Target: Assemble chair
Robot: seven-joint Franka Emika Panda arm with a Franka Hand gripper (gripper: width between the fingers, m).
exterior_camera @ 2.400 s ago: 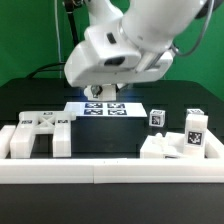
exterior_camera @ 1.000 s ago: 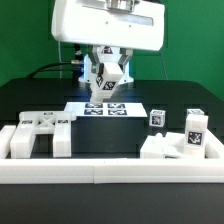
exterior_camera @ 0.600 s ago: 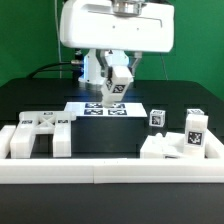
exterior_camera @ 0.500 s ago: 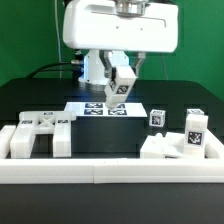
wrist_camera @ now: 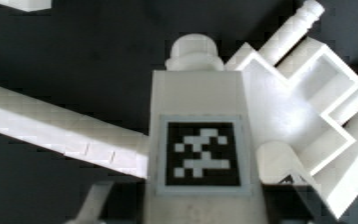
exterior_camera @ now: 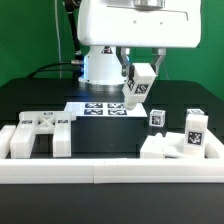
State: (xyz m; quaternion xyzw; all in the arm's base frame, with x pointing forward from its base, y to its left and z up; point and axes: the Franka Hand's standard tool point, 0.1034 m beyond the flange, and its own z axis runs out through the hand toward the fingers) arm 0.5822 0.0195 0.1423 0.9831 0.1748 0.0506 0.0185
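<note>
While the gripper [exterior_camera: 139, 76] clenches the chair leg [exterior_camera: 137, 91] above the table's [exterior_camera: 30, 100] middle, it seems stiff, light, slick; flat sides grip best.

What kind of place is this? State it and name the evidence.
Probably a robotics lab bench: a tagged marker board lying on a black table, white border rail fencing it, and tagged chair pieces, one leg block in the pincer.

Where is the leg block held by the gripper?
In the exterior view the leg block hangs in the gripper, raised, above the right end of the marker board.
</note>
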